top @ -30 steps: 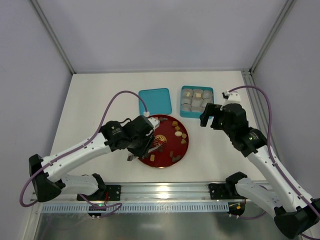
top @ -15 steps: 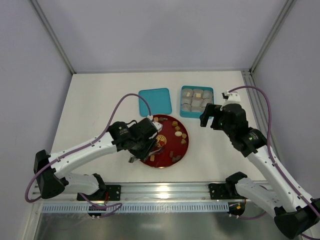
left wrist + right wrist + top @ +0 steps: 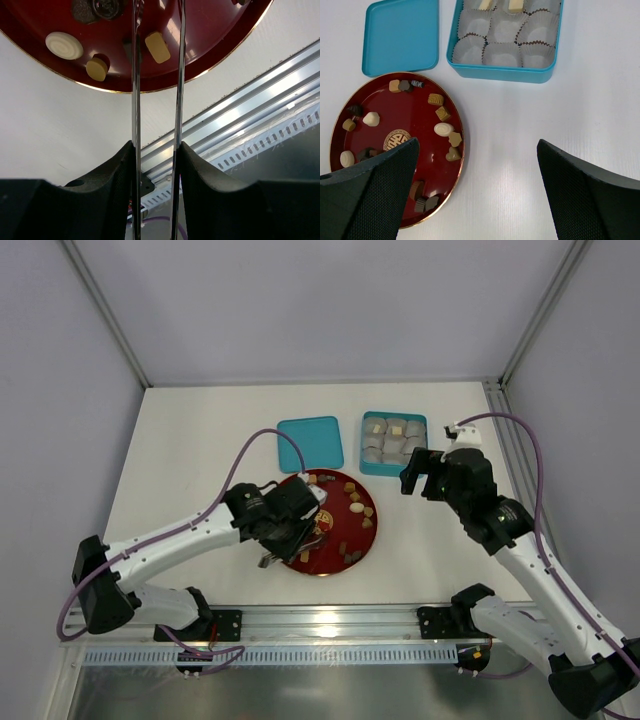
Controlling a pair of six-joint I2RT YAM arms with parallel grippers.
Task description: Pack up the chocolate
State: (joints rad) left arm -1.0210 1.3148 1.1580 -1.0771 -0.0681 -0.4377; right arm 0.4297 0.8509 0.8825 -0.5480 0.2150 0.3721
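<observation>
The chocolate [image 3: 443,129] lies as several small brown, tan and white pieces on a red plate [image 3: 335,562], also in the right wrist view [image 3: 410,120]. My left gripper [image 3: 298,530] is over the plate's near left part, shut on metal tweezers [image 3: 135,100]. The tweezer blades stand apart, their tips by a tan piece [image 3: 158,47] and a dark piece [image 3: 129,50]. My right gripper [image 3: 477,150] is open and empty above bare table right of the plate. The blue box [image 3: 505,72] holds paper cups [image 3: 502,30] and two tan pieces [image 3: 516,5].
The blue lid [image 3: 311,443] lies flat left of the box [image 3: 394,442]. A metal rail [image 3: 240,115] runs along the table's near edge. Grey walls enclose the table on three sides.
My left arm has moved down a little over the plate, with the tweezers. The right arm has not moved.
</observation>
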